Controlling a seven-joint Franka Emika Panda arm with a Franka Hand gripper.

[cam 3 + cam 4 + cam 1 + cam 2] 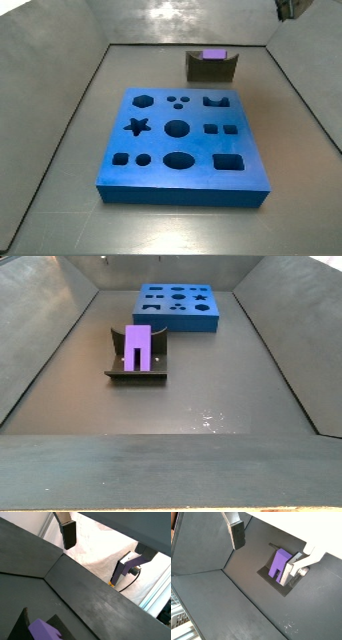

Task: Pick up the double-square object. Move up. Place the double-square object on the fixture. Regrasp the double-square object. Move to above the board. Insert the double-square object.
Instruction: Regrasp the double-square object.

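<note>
Grey floor, end effector point(271, 547) seemingly open, empty

In a side view, the double-square object point(138, 344) lies on the fixture point(135, 375), leaning against its upright back, and the board point(179, 306) sits flat on the floor behind the fixture and apart from it. In another side view the fixture point(211, 68) stands beyond the board point(181, 145), near the back wall. My gripper point(271, 547) hangs above the fixture point(286, 584), fingers point(237, 534) spread wide with nothing between them, clear of the double-square object point(278, 563).
</note>
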